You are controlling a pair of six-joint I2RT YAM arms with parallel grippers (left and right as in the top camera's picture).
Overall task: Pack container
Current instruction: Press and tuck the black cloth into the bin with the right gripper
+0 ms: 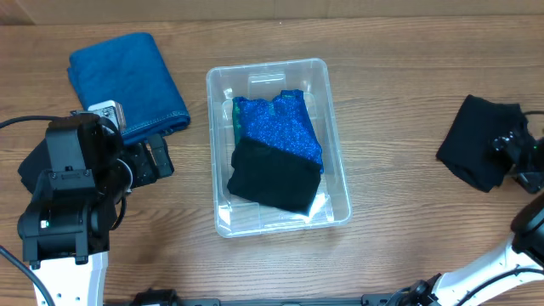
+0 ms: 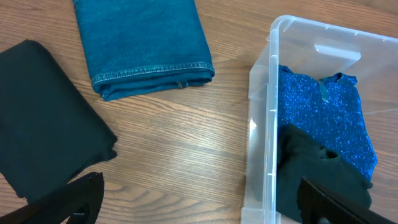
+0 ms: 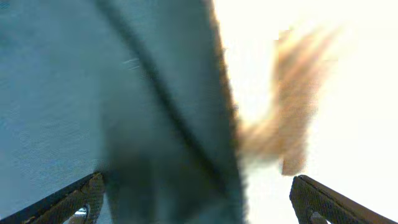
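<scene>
The clear plastic container [image 1: 337,174] stands mid-table and holds a sparkly blue garment [image 1: 280,127] with a folded black garment [image 1: 274,176] on top of its near half. The container also shows in the left wrist view [image 2: 268,112]. My left gripper [image 1: 160,160] is open and empty over bare table left of the container, its fingers spread wide [image 2: 205,205]. My right gripper [image 1: 508,151] is open, low over a folded black cloth [image 1: 478,140] at the far right; the cloth covers the left part of its blurred wrist view [image 3: 124,106].
A folded blue denim piece [image 1: 127,81] lies at the back left, also in the left wrist view [image 2: 140,43]. Another black cloth [image 2: 43,118] lies under the left arm by the left edge.
</scene>
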